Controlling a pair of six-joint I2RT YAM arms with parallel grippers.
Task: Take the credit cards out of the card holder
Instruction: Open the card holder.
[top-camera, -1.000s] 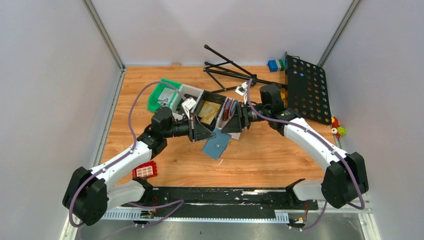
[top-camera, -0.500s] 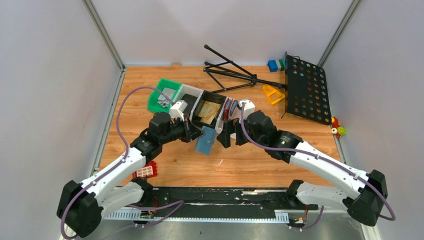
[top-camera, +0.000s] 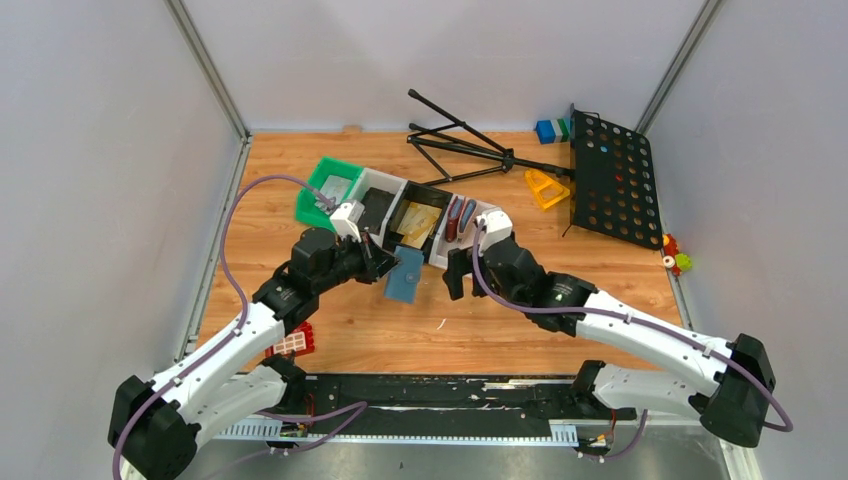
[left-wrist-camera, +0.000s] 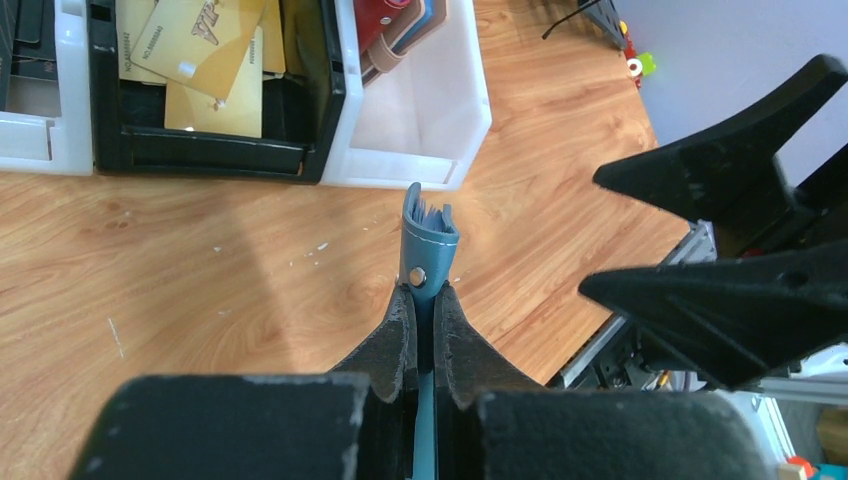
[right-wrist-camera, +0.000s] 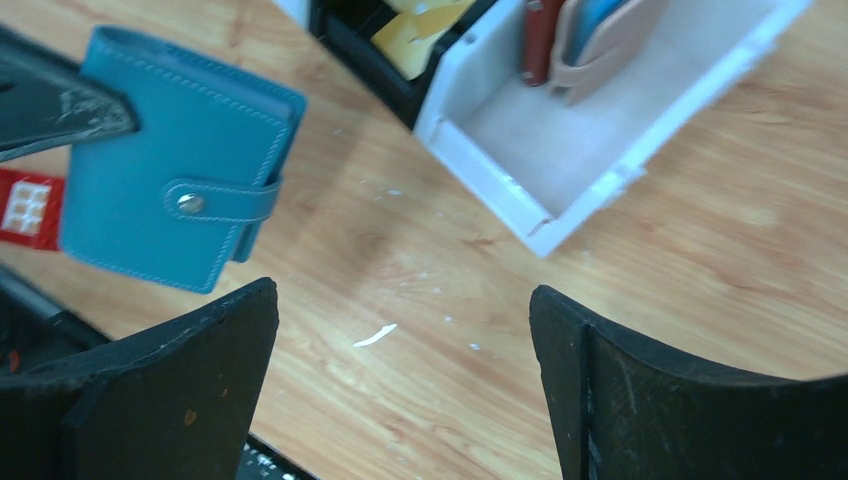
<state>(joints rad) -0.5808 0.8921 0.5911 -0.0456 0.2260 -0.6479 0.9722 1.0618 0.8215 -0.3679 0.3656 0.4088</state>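
The card holder (top-camera: 405, 276) is a blue wallet, folded shut with its snap strap (right-wrist-camera: 215, 202) fastened, and it hangs above the table in front of the bins. My left gripper (top-camera: 386, 262) is shut on its edge. In the left wrist view the card holder (left-wrist-camera: 428, 238) stands edge-on past my left gripper (left-wrist-camera: 422, 296), with thin layers showing at its far end. My right gripper (right-wrist-camera: 400, 300) is open wide just right of the card holder (right-wrist-camera: 170, 190) and holds nothing. Gold credit cards (left-wrist-camera: 190, 50) lie in the black bin (top-camera: 420, 222).
A white bin (top-camera: 478, 222) holds a dark red wallet (right-wrist-camera: 540, 35) and a pale one. A green bin (top-camera: 330, 185) stands at the left of the row. A black perforated stand (top-camera: 610, 175) and its tripod legs (top-camera: 460, 140) lie behind. A red brick (top-camera: 290, 342) sits near left.
The right arm has drawn back from the bins toward the near side. The right jaws have spread wide. The card holder has moved left with the left gripper.
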